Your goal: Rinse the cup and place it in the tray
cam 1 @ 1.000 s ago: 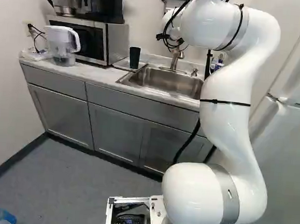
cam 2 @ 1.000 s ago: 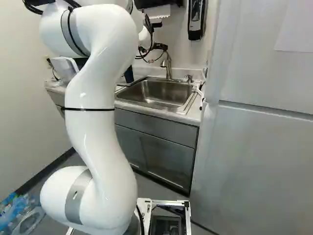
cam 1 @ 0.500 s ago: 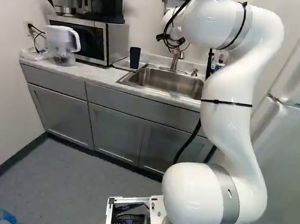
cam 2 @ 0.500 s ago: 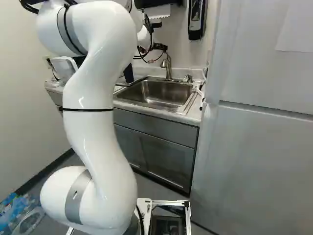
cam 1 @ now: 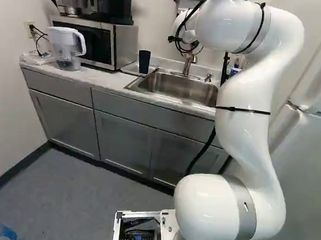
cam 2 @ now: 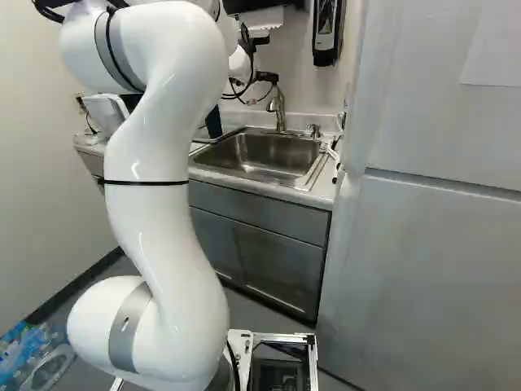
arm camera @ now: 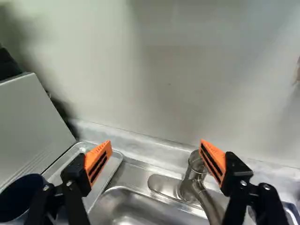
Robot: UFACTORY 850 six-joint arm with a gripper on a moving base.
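In the right base view my gripper (cam 2: 264, 77) is small and dark, close to the faucet at the back of the sink (cam 2: 273, 153). Seen from the wrist, the gripper (arm camera: 155, 144) has its orange-padded fingers wide apart, holding nothing. The faucet (arm camera: 191, 180) rises below and ahead, nearer one finger. A dark blue cup (cam 1: 144, 62) stands upright on the counter left of the sink, at the metal tray (arm camera: 111, 164); whether its base rests inside the tray I cannot tell. In the wrist view the cup (arm camera: 18, 199) is outside the other finger.
A microwave (cam 1: 119, 45) with a coffee maker (cam 1: 111, 2) on top stands left of the cup, a water pitcher (cam 1: 67, 49) beyond it. The wall is close ahead of the gripper. A soap dispenser (cam 2: 327, 32) hangs on the wall; a fridge (cam 2: 431, 244) stands at the right.
The arm's upper part has shifted slightly, rightward in the left base view and leftward in the right base view, mostly in the earlier half second. The cup and base have stayed put.
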